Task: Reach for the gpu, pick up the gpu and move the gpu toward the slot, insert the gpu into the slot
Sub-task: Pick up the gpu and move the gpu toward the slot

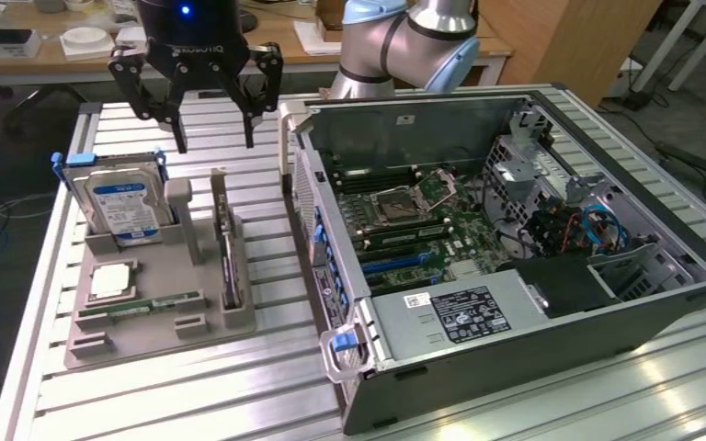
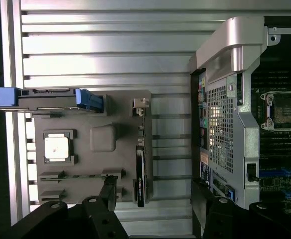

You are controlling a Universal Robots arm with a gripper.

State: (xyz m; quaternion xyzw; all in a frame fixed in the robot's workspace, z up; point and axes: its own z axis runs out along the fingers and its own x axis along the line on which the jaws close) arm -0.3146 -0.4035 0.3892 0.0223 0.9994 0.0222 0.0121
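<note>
One thin, dark, rectangular circuit card with a silvery edge, the gpu (image 1: 224, 246), is standing on edge in the grey plastic holder tray (image 1: 126, 335) on the ribbed aluminium worktop (image 1: 181, 390), beside the open black computer case (image 1: 513, 303). I am watching the black hand (image 1: 216, 142) hovering above the tray, fingers spread, gripping nothing.

The gpu (image 1: 223, 241) is a thin, flat, dark card with a silvery metal edge, standing upright on its long edge in a groove of the grey holder (image 1: 144, 333). It sits on the holder's side nearest the computer case (image 1: 513, 354). The blue slot (image 1: 392, 263) lies on the motherboard (image 1: 451, 220) inside that case, well apart from the card.
</note>
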